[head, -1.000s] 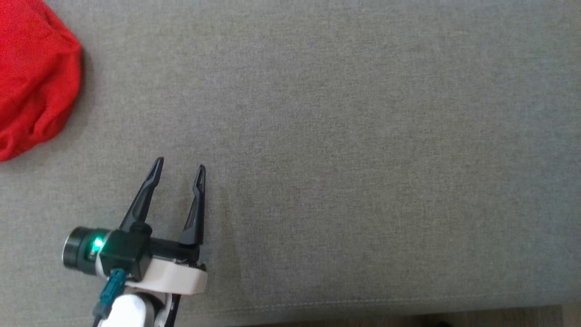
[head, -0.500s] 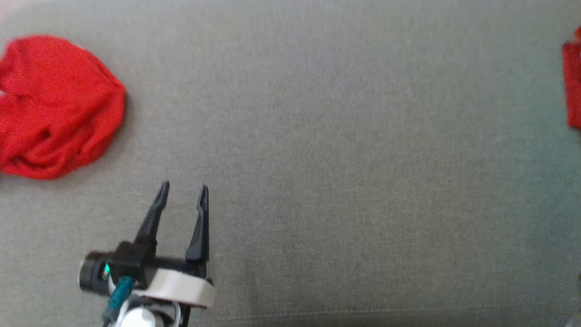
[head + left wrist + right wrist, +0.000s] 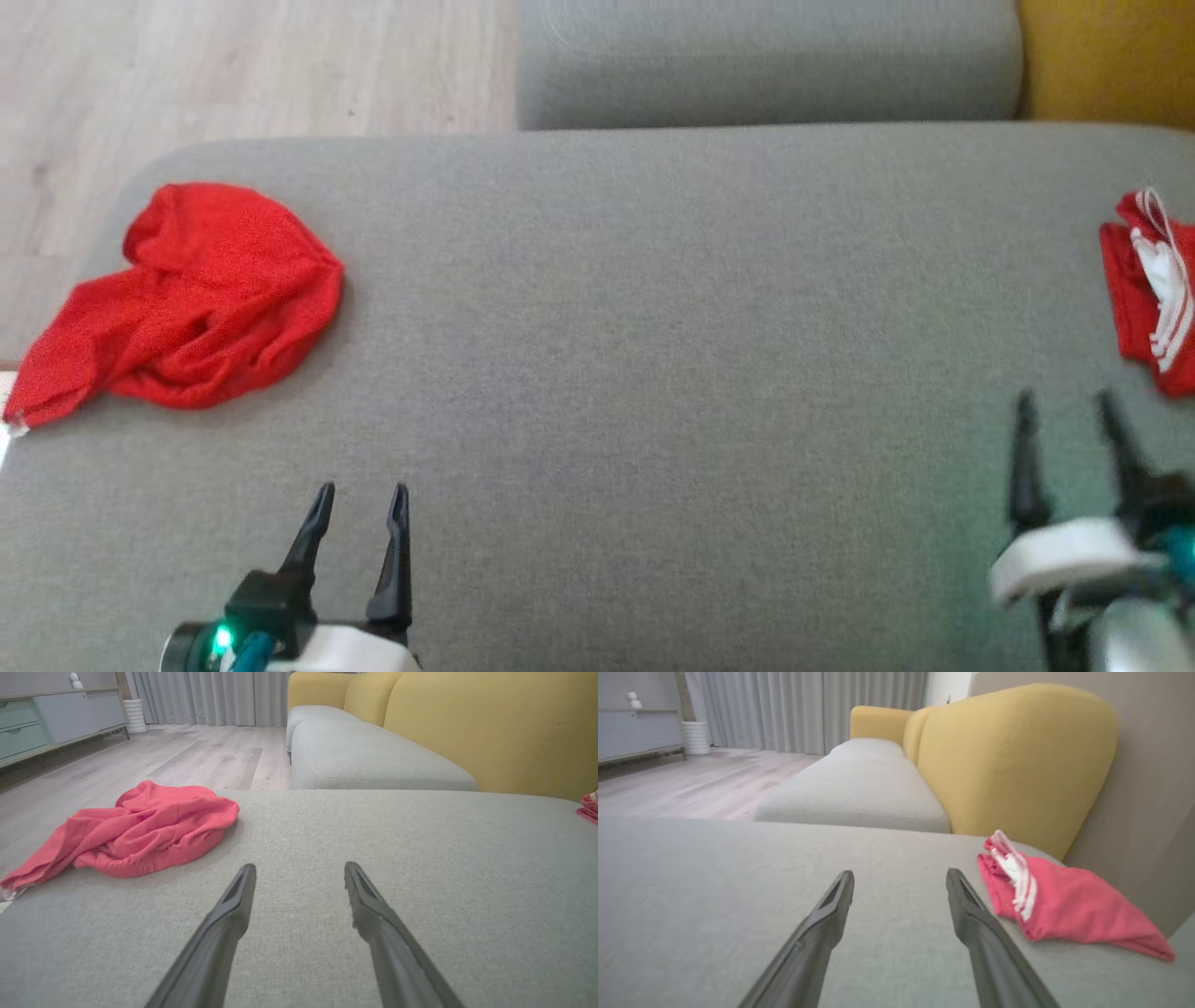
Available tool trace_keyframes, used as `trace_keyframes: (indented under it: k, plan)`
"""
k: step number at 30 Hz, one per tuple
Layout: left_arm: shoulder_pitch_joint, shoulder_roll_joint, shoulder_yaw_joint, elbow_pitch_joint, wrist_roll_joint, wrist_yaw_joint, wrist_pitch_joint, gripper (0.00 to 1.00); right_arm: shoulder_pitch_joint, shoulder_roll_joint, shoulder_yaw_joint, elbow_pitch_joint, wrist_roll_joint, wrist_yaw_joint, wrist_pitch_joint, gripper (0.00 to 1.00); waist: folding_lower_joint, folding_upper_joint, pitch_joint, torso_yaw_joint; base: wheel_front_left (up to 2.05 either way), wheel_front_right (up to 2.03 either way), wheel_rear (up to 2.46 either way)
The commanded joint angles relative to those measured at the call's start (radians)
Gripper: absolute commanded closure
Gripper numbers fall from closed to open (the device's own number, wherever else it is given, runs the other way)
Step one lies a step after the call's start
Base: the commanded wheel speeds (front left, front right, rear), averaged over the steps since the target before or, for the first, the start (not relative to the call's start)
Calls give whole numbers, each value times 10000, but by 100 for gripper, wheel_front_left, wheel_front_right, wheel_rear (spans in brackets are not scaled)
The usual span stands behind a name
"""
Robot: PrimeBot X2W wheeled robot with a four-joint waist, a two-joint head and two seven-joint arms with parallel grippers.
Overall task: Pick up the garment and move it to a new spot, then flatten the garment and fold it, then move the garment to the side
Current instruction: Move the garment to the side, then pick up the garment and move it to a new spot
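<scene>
L gripper (image 3: 358, 499) low left, jaws apart, R gripper (image 3: 1067, 409) low right, jaws apart, both empty

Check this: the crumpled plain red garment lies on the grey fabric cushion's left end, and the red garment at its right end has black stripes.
Wrong: the red garment at the right end has white stripes, as the right wrist view shows. The rest stands.

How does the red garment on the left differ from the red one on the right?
The left garment is plain red; the right garment has white stripes. The left garment lies in a loose, crumpled heap, one corner trailing to the edge of the cushion; the right garment lies flatter and more compact. The left garment sits at the cushion's left end, the right garment at its right end. Both are red and rest on the same grey cushion.
</scene>
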Motion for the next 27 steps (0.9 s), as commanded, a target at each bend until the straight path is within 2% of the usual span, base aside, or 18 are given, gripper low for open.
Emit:
trace_keyframes:
  k: [1,5,10,21,27]
  plan:
    - [-274,-47,434,-222,38,-33,-122,0,62,-49,630,-346,-29,67,-143,0,1,-1,-205,146,0,0,0]
    - [-231,-56,506,-139,22,-29,-122,0,773,-28,1214,-486,691,67,-176,0,1,-1,-399,240,0,0,0]
    - [-99,-63,549,-98,-12,-2,-122,0,1420,-25,1401,-1045,1385,67,-182,0,1,-1,-554,175,0,0,0]
    - [-137,-68,537,-64,-23,-70,-122,0,1769,-23,1503,-1244,1540,67,-184,0,1,-1,-538,18,0,0,0]
    - [-281,-69,358,2,-51,-121,-122,0,1767,-23,1510,-1335,1578,67,-184,0,1,-1,-514,619,0,0,0]
